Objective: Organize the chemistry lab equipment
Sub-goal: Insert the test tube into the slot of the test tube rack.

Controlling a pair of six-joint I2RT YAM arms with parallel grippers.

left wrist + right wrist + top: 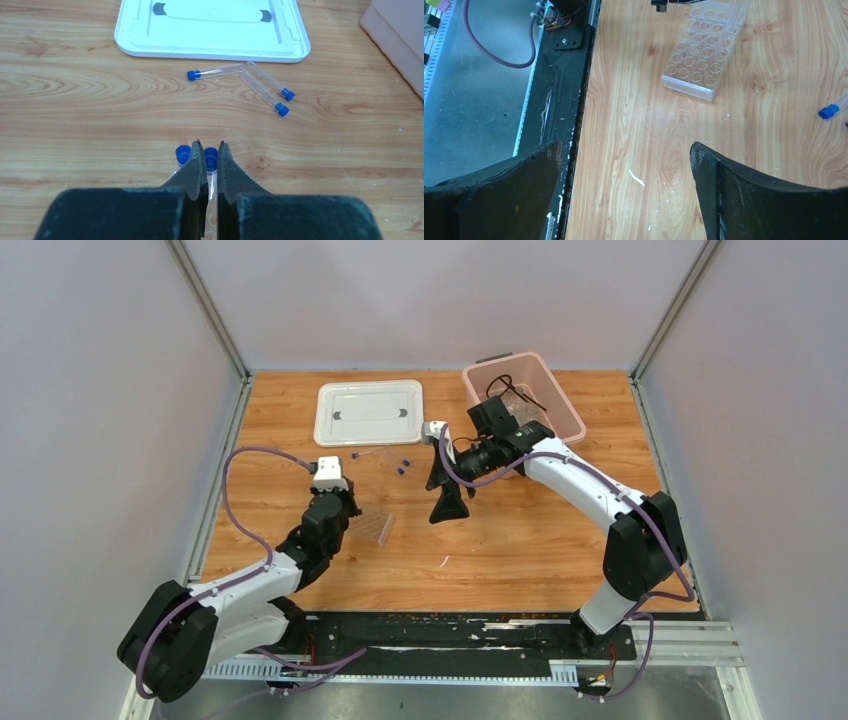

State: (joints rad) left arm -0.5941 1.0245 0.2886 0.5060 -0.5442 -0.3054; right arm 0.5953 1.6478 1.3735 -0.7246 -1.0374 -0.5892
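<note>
Pinching a blue-capped tube (211,160), the left pincer (210,148) would do best to line it plumb over a hole in the clear tube rack (375,528) beside it — the right pincer (625,150) gapes wide, empty.

No text, label, brand, number or sign legible in any view. Lid (369,412), tubes (261,89) and rack (704,47) show no readable marking. Small coloured tags (438,5) at the top-left corner of the right wrist view are too cropped to read
</note>
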